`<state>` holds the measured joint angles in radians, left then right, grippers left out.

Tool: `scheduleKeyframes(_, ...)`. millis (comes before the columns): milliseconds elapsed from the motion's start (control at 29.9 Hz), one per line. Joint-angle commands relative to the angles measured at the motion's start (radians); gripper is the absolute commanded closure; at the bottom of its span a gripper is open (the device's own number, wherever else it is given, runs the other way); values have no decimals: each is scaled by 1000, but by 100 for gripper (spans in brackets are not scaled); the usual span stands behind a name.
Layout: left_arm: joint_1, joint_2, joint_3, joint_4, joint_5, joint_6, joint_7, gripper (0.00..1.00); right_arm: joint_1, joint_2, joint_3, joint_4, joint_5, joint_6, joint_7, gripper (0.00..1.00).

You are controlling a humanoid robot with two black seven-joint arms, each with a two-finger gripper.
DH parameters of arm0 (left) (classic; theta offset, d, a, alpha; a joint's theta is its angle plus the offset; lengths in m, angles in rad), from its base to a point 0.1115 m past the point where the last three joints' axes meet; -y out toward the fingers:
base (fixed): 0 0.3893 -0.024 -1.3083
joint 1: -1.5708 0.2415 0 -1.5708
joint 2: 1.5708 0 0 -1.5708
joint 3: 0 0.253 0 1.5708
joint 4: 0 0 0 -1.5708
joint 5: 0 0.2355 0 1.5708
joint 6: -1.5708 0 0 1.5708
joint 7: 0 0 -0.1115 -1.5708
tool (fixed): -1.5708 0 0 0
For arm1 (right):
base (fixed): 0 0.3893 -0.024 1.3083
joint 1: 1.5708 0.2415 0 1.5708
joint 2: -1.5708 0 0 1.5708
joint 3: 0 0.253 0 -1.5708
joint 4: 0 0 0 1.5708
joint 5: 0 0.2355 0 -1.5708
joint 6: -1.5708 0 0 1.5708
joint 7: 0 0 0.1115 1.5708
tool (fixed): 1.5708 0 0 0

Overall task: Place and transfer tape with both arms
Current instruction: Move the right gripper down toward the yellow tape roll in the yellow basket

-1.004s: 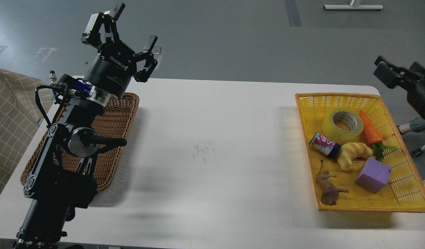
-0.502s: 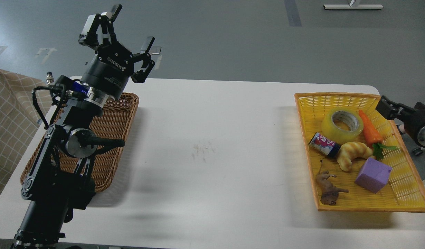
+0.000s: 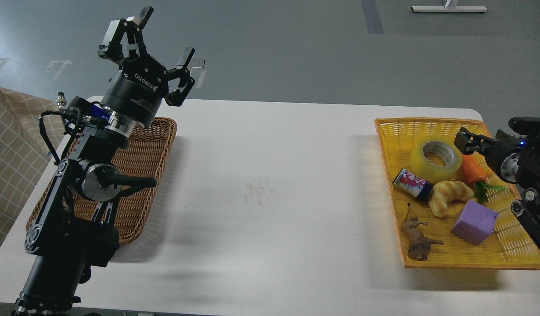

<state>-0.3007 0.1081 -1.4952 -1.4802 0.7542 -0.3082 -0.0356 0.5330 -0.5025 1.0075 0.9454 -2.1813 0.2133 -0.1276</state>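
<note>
The tape [image 3: 434,159], a thick translucent yellow roll with a grey core, lies in the far part of the yellow basket [image 3: 428,125] at the table's right. My right gripper [image 3: 464,142] comes in from the right edge and hangs just right of the roll, over the carrot; it is dark and seen from the side, so its fingers cannot be told apart. My left gripper [image 3: 164,44] is open and empty, raised high above the far end of the brown wicker basket [image 3: 134,184] at the left.
The yellow basket also holds a carrot [image 3: 472,173], a small can [image 3: 411,182], a croissant [image 3: 449,195], a purple cube [image 3: 474,221] and a toy animal [image 3: 417,241]. A checked cloth [image 3: 11,145] hangs at the far left. The white table [image 3: 270,197] lies between the baskets.
My right arm has swung down and leftward from off the table's right edge to over the yellow basket, beside the tape. My left gripper has drifted slightly left.
</note>
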Motion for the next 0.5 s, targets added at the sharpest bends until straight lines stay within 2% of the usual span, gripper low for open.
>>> scheduleKeyframes(0, 0, 5, -2, 3, -1, 0, -1, 1, 4, 9, -12, -10, 0, -2, 0, 16)
scheduleKeyframes(268, 0, 7, 0, 3, -1, 0, -3, 1, -1, 32, -20, -14, 6, 1, 6, 15)
scheduleKeyframes(335, 0, 9, -2, 3, -1, 0, -3, 1, -5, 33, -35, -28, 6, 2, 35, 15)
scheduleKeyframes(468, 8, 21, -4, 3, -1, 0, -6, 2, -8, 33, -52, -45, 6, 2, 46, 15)
